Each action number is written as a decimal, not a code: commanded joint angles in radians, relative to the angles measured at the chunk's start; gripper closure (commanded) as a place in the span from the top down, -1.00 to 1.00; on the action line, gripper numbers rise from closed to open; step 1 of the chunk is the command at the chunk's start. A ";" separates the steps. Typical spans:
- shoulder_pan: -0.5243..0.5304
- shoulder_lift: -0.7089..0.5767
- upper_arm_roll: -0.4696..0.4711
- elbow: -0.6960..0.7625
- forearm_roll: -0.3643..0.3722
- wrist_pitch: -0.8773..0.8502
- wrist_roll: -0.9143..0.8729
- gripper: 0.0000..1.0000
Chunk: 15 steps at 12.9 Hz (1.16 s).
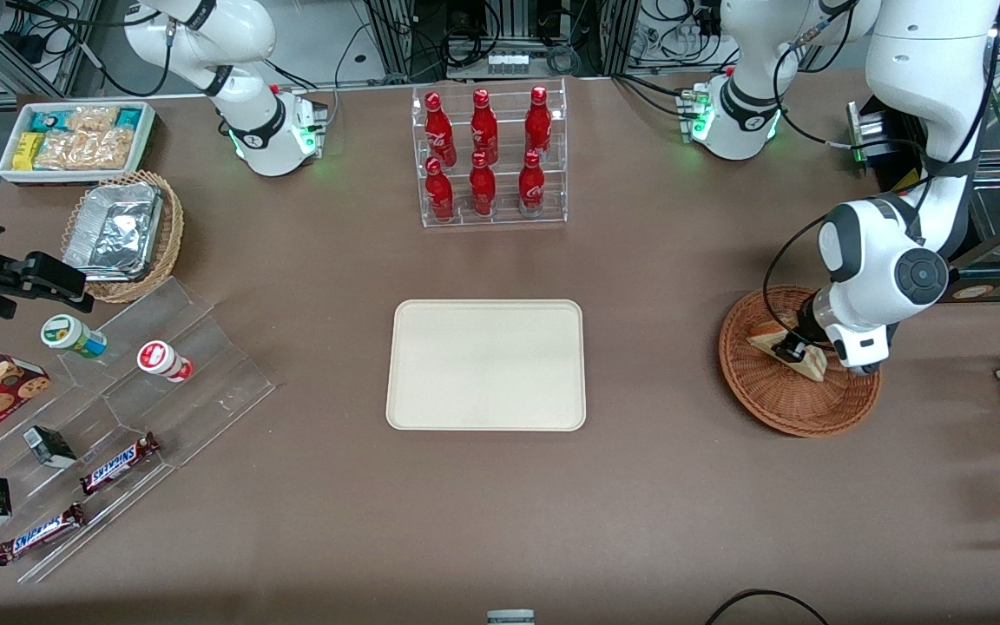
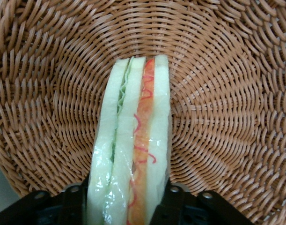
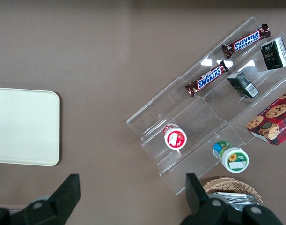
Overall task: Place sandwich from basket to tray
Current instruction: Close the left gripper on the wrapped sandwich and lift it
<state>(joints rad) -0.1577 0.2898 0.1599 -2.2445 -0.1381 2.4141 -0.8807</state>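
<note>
The sandwich, a plastic-wrapped wedge of white bread with orange and green filling, stands on edge in the round brown wicker basket toward the working arm's end of the table. My gripper is down inside the basket. In the left wrist view the sandwich sits between the black fingers, which press against both of its bread faces, so the gripper is shut on it over the basket weave. The cream tray lies bare at the table's middle, also seen as the tray in the right wrist view.
A clear rack of red bottles stands farther from the front camera than the tray. Toward the parked arm's end are a stepped acrylic stand with snacks, a lighter basket with a foil container and a white snack bin.
</note>
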 commanded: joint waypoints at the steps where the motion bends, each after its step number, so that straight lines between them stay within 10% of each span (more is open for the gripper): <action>1: -0.008 -0.061 0.004 0.044 0.005 -0.108 0.011 -0.22; 15: -0.137 0.162 -0.285 0.532 0.110 -0.337 0.140 -0.29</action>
<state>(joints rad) -0.2619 0.3930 -0.1087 -1.8047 -0.0413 2.1197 -0.7525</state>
